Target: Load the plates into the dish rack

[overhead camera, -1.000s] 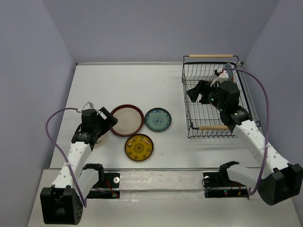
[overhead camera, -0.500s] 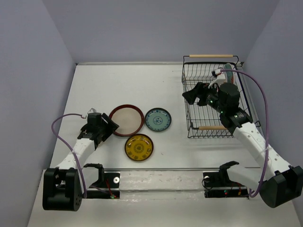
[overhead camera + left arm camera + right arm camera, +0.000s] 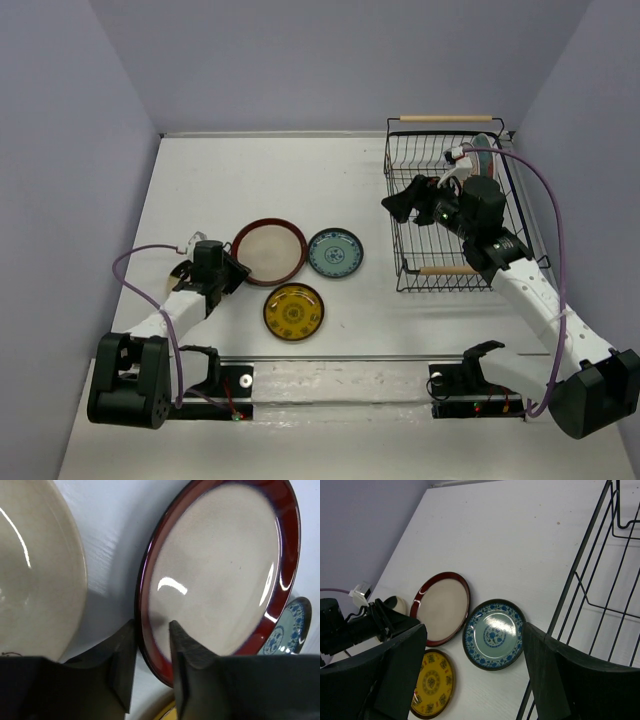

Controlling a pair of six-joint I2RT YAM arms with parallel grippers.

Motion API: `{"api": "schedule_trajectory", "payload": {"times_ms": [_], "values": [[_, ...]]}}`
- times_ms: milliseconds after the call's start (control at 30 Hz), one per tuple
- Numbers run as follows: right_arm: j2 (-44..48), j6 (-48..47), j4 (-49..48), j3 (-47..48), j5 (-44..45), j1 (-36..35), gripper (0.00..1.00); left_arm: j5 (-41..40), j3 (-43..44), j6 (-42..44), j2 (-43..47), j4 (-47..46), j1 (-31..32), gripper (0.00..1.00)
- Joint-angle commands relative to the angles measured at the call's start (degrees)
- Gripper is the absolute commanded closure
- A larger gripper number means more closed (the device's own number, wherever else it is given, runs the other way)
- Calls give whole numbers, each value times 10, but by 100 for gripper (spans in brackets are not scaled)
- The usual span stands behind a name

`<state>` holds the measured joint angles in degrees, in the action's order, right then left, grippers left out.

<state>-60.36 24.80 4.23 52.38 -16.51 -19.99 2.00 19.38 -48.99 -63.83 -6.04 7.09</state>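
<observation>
On the table lies the large dark-red-rimmed cream plate (image 3: 268,253) (image 3: 220,570). My left gripper (image 3: 230,272) (image 3: 152,627) is shut on its near-left rim, one finger outside the edge and the other on the cream face. A plain cream plate (image 3: 35,570) lies just left of it, mostly under my left arm. The small teal-blue plate (image 3: 334,253) (image 3: 494,634) and the amber-yellow plate (image 3: 293,312) (image 3: 431,682) lie close by. The black wire dish rack (image 3: 400,200) (image 3: 580,565) stands at the right, with a teal-and-red plate (image 3: 485,150) upright at its far end. My right gripper (image 3: 408,196) (image 3: 474,627) hangs open and empty above the rack's left side.
The rack has two wooden rod handles, a near one (image 3: 445,270) and a far one (image 3: 446,118). Purple cables loop beside both arms. Grey walls close in the table on the left, the back and the right.
My left gripper has dropped low, slid toward the red-rimmed plate and closed from wide open onto its rim. My right gripper has drifted slightly left over the rack, still open.
</observation>
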Motion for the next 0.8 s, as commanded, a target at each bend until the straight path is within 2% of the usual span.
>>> {"api": "schedule_trajectory", "payload": {"times_ms": [0,267,333,367,433,467,767], "values": [[3,6,-35,0,-21,-6,19,-14,-14,-19,7,-50,6,64],[6,10,-36,-2,-29,-6,19,-14,-34,-40,-13,-88,16,60],[5,10,-35,-2,-30,-11,19,-14,-34,-43,-10,-97,17,64],[5,10,-35,-2,-31,-11,19,-14,-36,-43,-8,-103,17,79],[5,10,-36,-3,-30,-11,19,-14,-37,-40,6,-111,16,92],[5,11,-35,-2,-32,-11,19,-14,-40,-41,13,-119,16,94],[-34,16,-35,11,-77,-23,18,-80,-33,-47,138,-170,16,95]]}}
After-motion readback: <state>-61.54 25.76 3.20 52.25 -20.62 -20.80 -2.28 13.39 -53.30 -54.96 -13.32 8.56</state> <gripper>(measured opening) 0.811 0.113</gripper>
